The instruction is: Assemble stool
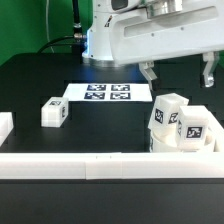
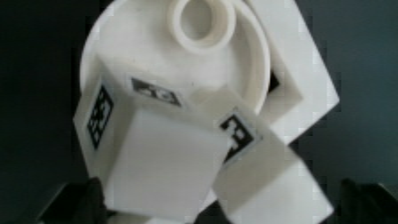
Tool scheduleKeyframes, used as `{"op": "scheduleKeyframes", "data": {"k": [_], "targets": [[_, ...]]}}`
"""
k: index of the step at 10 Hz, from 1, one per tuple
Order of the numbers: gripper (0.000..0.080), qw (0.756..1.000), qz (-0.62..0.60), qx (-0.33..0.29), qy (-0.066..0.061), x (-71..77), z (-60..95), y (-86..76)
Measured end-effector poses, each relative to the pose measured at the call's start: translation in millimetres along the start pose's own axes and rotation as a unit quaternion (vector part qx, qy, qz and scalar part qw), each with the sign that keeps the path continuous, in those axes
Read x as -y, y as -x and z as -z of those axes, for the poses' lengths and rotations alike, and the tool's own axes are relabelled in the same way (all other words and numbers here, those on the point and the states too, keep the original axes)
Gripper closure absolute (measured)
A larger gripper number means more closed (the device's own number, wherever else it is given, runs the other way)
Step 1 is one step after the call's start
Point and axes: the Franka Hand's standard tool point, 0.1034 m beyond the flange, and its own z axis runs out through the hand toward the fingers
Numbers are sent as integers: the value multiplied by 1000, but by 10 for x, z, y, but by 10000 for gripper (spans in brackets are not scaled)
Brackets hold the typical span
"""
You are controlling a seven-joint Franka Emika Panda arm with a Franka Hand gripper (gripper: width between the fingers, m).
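Observation:
The white round seat (image 2: 267,60) lies at the exterior view's right, close behind the front bar. Its rim (image 1: 213,142) barely shows there. Two tagged white legs (image 1: 167,115) (image 1: 195,128) stand upright in it, side by side. In the wrist view they fill the middle (image 2: 143,130) (image 2: 267,150), with an empty socket (image 2: 205,25) beyond them. A third leg (image 1: 53,112) lies loose on the black table at the exterior view's left. My gripper (image 1: 178,74) hangs open and empty just above the two standing legs, its dark fingers (image 2: 75,198) spread to either side of them.
The marker board (image 1: 105,92) lies flat at the middle back. A long white bar (image 1: 90,166) runs along the table's front edge, and a short white block (image 1: 5,125) sits at the exterior view's left edge. The arm's white body fills the top.

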Motion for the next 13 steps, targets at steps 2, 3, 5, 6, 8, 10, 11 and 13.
{"op": "scheduleKeyframes", "data": {"k": [2,3,5,6,8,10,11,13], "targets": [[151,996,84,-1,6,-3,0,-4],[151,993,114,-1,7,-10,1,-10],[151,966,257,0,23,-60,-29,-11],[151,947,321,0,29,-81,-45,-7],[151,905,422,9,41,-111,-73,-5],[151,878,477,12,47,-136,-76,-22],[151,862,504,14,50,-150,-75,-34],[151,850,524,19,54,-192,-118,-10]]}}
